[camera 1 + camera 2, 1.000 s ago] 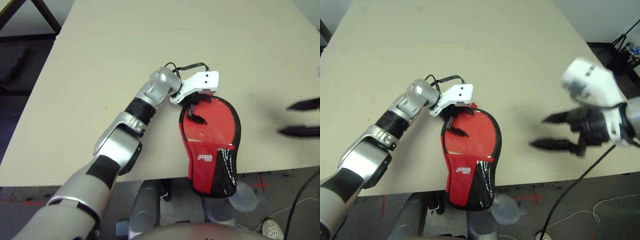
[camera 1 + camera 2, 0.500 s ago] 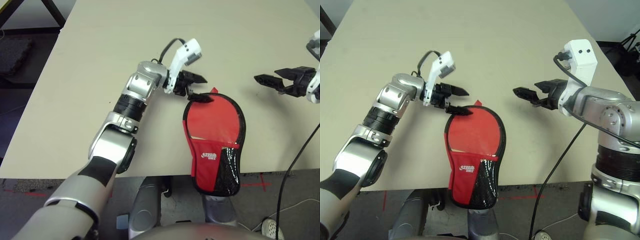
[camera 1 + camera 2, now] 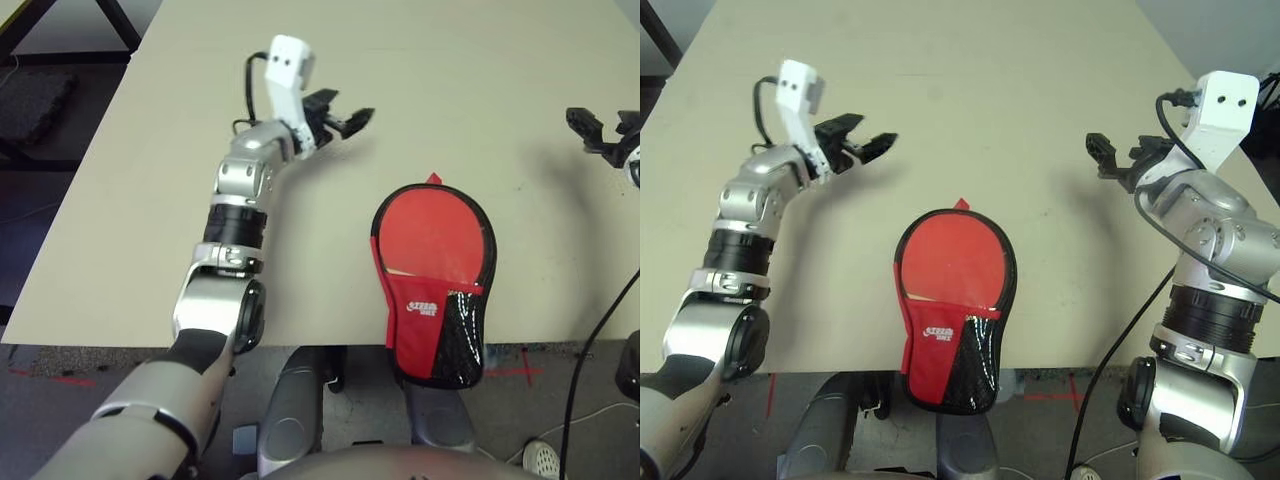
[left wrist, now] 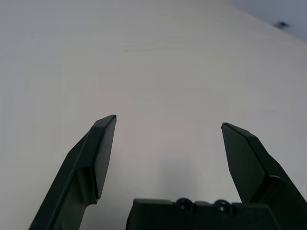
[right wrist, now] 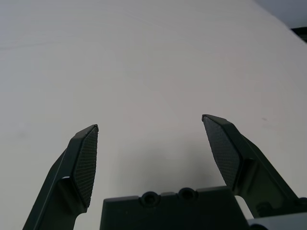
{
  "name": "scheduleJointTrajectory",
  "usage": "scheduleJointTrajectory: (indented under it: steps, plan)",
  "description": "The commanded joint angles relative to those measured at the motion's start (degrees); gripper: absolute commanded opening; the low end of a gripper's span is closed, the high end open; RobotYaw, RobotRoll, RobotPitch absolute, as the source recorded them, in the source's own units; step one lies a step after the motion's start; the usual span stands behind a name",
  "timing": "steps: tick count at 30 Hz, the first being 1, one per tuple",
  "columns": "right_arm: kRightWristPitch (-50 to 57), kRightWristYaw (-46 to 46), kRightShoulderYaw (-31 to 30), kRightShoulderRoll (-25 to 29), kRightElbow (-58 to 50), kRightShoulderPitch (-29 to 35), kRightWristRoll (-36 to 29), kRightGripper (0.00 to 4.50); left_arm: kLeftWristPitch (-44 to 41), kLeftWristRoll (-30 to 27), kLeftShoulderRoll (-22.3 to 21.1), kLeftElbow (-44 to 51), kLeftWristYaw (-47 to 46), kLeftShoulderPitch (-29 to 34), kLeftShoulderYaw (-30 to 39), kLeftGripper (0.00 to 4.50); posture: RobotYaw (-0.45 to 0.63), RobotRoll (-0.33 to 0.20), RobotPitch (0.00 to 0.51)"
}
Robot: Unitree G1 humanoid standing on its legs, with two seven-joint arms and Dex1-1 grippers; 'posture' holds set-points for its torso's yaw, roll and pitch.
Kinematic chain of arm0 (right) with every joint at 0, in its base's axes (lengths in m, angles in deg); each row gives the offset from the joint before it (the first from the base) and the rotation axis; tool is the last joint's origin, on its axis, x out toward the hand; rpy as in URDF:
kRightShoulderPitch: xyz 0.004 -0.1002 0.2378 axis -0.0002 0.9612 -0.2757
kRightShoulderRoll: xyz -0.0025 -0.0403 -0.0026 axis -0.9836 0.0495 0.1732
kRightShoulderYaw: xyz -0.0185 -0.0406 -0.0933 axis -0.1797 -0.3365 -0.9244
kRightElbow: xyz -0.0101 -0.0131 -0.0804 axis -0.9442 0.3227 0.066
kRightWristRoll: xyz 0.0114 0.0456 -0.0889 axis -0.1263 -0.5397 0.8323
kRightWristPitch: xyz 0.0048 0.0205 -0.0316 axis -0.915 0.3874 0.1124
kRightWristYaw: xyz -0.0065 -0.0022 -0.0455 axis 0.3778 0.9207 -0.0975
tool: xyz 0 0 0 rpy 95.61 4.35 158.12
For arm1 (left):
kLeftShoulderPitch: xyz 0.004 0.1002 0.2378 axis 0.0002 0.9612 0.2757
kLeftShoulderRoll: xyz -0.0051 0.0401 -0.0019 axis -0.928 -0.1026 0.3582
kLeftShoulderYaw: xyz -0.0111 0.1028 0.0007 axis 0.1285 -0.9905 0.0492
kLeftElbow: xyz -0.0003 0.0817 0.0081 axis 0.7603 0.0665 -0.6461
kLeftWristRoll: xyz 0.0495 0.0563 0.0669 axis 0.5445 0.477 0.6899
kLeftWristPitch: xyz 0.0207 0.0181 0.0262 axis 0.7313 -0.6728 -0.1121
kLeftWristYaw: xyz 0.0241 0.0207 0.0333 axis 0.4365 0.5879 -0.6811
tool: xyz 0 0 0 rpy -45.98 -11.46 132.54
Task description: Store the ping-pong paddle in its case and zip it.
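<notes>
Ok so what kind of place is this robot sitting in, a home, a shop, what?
Probably a robotics lab or test room, not a home: a large plain table, red tape marks on the grey floor, and loose cables running past it.

The left claw (image 4: 169, 120) stood open, its two black fingers (image 4: 81, 167) wide apart with nothing between them. Beyond them lay the pale surface of the table (image 4: 158, 76), with a soft shadow (image 4: 177, 172) between the fingers and a small, blurred dark spot (image 4: 281, 24) past the table's edge.
</notes>
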Motion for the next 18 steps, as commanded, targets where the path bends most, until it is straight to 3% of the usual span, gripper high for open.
scheduleJointTrajectory:
  steps: [1, 7, 18]
  plan:
    - [-4.21, -0.85, 0.86, 1.12, 2.6, -0.8, 1.95, 4.48, 4.84, 0.92, -1.04, -2.16, -5.31, 3.2, 1.24, 4.5, -0.09, 0.0, 0.278]
    - [-10.43, -3.16, 1.35, 1.6, 7.42, -1.97, 4.15, 4.48, 11.46, 2.44, -2.49, -3.19, -11.88, 7.15, 1.15, 4.5, -0.08, 0.0, 0.283]
    - [-18.8, -4.5, 1.78, 2.64, 14.39, -1.66, 6.7, 4.48, 14.96, 3.49, -4.17, 0.44, -18.47, 13.87, 1.58, 4.5, -0.06, 0.0, 0.299]
